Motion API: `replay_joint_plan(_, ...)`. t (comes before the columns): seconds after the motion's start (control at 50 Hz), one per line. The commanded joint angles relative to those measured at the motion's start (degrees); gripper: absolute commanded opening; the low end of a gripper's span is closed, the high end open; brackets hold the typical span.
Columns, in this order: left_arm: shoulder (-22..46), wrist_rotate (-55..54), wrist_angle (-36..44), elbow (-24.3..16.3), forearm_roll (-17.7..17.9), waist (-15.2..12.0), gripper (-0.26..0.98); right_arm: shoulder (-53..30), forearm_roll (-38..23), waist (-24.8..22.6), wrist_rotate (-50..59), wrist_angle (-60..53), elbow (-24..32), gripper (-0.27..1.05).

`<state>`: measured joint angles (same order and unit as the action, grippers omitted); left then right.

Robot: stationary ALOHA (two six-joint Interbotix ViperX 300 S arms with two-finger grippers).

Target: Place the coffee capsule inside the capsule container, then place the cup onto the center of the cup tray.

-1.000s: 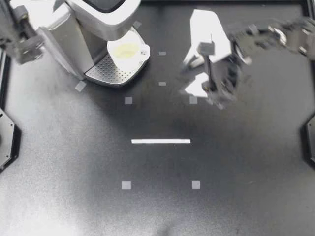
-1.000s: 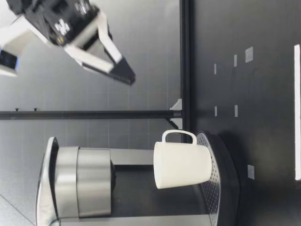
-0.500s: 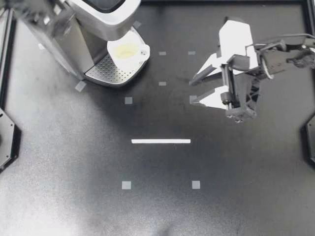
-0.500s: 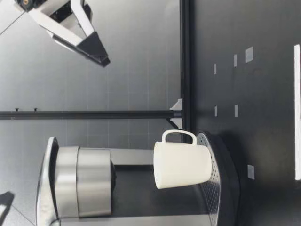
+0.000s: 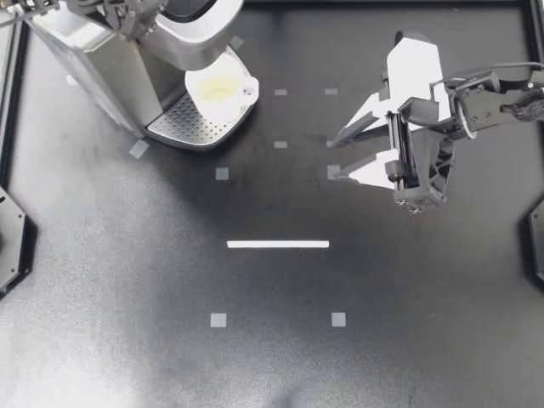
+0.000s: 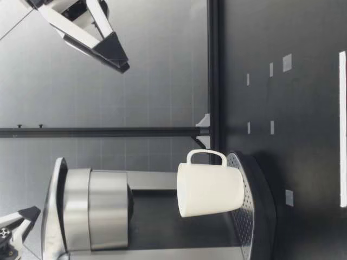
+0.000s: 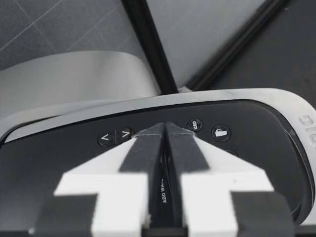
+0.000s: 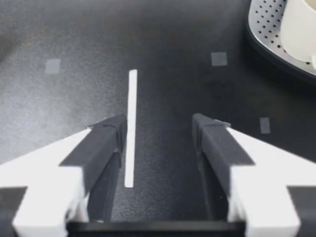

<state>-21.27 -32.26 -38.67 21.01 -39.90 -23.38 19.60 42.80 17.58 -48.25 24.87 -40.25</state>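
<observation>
Two empty pincers: left pincer (image 5: 140,19) closed tight over coffee machine (image 5: 127,68), right pincer (image 5: 335,160) spread wide, apparently high above table (image 5: 272,357).

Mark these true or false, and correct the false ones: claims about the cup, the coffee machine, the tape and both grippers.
1. The white ceramic cup stands upright on the perforated metal cup tray of the silver and black coffee machine. True.
2. My right gripper is shut on the cup. False: it is open and empty, above the black table, apart from the machine.
3. My left gripper is shut, over the machine's black button panel. True.
4. The white tape strip touches the cup tray. False: it lies on the table, apart from the tray.
</observation>
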Motion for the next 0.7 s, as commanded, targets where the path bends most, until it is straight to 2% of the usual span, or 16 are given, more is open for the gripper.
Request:
replay_joint_plan(0.0, -0.44, 0.09, 0.00, -1.49, -0.18, -0.26, 0.11, 1.14, 0.18, -0.26, -0.09, -0.70, 0.70, 0.53)
replay_joint_plan(0.4, -0.18, 0.00, -0.18, -0.44, 0.35, -0.26, 0.11, 0.88, 0.00, -0.26, -0.09, -1.41, 0.70, 0.53)
replay_joint_plan(0.68, 0.00, 0.09, -0.18, 0.97, 2.46, -0.26, 0.11, 0.44, -0.18, -0.26, -0.26, -1.93, 0.70, 0.53)
